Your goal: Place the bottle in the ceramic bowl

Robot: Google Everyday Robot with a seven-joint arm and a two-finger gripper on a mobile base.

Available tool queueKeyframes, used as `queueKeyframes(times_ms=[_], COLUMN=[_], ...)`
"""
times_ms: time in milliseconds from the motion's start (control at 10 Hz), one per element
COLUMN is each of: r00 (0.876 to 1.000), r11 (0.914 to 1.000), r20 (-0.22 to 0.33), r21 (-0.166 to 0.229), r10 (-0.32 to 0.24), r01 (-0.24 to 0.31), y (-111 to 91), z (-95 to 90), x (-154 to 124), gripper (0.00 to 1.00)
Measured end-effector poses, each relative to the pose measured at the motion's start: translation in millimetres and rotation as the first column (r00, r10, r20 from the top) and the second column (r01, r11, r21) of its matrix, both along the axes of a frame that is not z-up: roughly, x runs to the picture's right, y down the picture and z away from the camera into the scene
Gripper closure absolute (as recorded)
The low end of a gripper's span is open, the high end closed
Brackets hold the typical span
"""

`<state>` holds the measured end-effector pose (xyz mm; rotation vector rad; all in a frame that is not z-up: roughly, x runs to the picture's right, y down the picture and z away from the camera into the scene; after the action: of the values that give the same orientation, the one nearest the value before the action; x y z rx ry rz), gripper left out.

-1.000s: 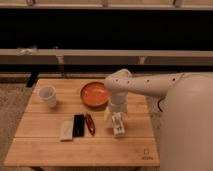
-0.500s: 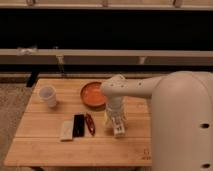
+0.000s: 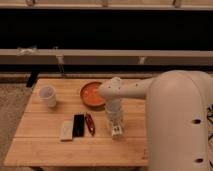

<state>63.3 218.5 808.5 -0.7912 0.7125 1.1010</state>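
Observation:
The ceramic bowl [image 3: 91, 94] is round, shallow and orange, and sits on the wooden table [image 3: 45, 150] at the middle back. It holds nothing. The arm comes in from the right, with its wrist over the bowl's right edge. My gripper [image 3: 115, 126] points straight down in front of the bowl. The small white bottle [image 3: 117, 132] with dark print lies on the table between the gripper's fingers. The gripper partly hides it.
A white cup [image 3: 47, 95] stands at the table's back left. A beige bar [image 3: 66, 130], a black flat item [image 3: 78, 125] and a red item [image 3: 90, 123] lie side by side left of the gripper. A dark wall with a ledge runs behind the table.
The arm has swung further left, so its wrist now covers the bowl's right edge. The gripper has come down around the bottle, which has not moved from its place.

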Motion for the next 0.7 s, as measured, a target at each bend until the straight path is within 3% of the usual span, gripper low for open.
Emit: queueKeyframes(times_ms=[200,400,700], r00=[0.999,0.991,0.979], r11=[0.9997,0.9972,0.9844], r20=[-0.05,-0.109,-0.129], r21=[-0.012,-0.005,0.095], r10=[0.018,0.074,0.16], r01=[-0.019,-0.075,-0.148], y=[-1,-14,-62], z=[-1.8,0.0,-18.7], x=[18,39,61], gripper=[0.95,1.0,1.0])
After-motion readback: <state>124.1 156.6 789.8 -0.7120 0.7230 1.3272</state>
